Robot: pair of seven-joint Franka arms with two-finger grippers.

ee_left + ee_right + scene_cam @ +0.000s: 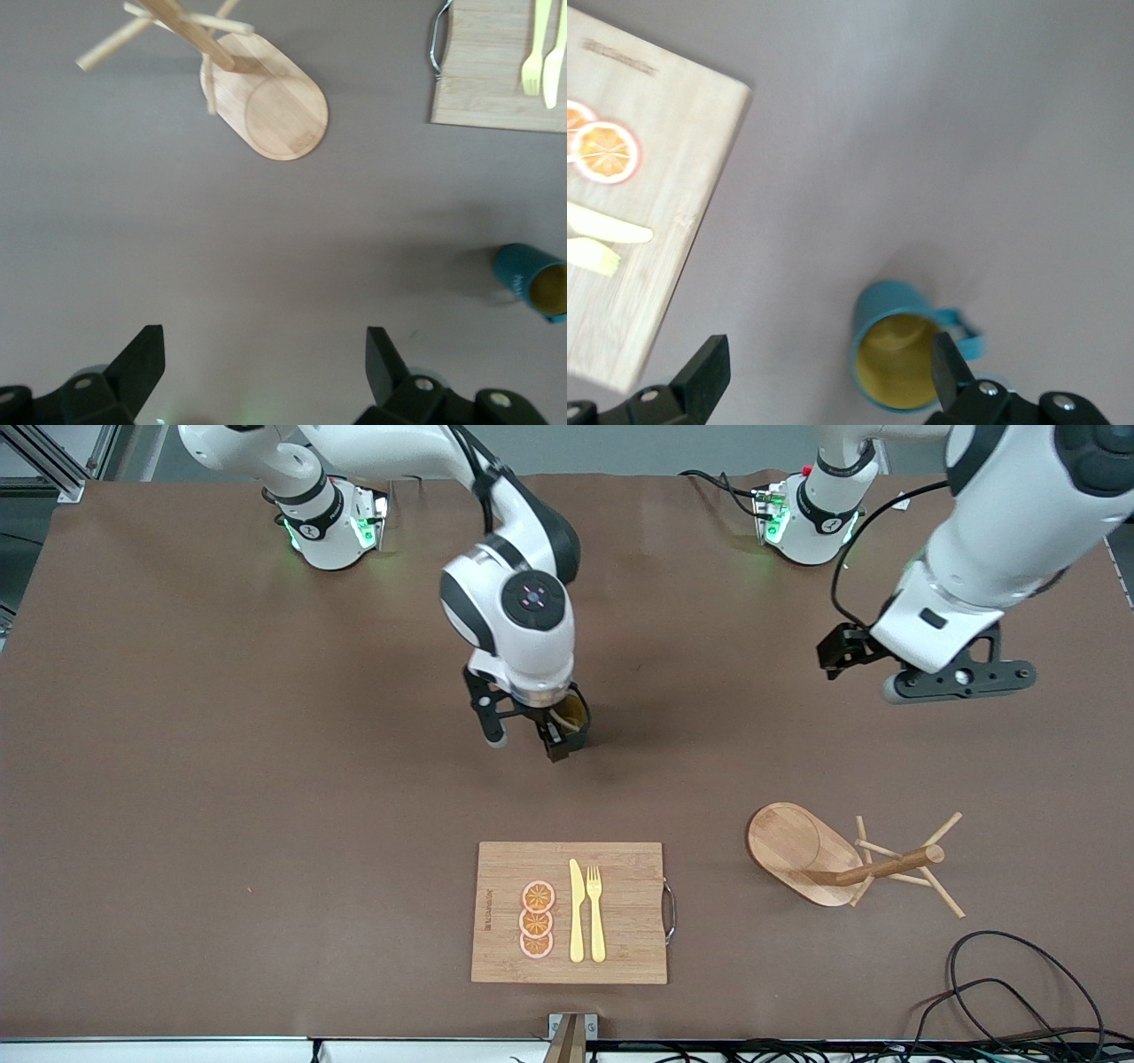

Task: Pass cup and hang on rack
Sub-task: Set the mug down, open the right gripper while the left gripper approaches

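Cup (897, 354): standing mid-table under open right gripper (824, 376) (released); open left gripper (266, 367) next grasps it, rack (819, 855) waits

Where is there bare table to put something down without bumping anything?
Bare table lies between the cutting board and the rack, and across the whole stretch toward the right arm's end. It is crowded mid-table, where the open right claw hangs over the cup. The open left claw waits above bare table, clear of the rack.

The brown table (221, 779) carries the cup (574, 710), rack (797, 850) and cutting board (620, 948).
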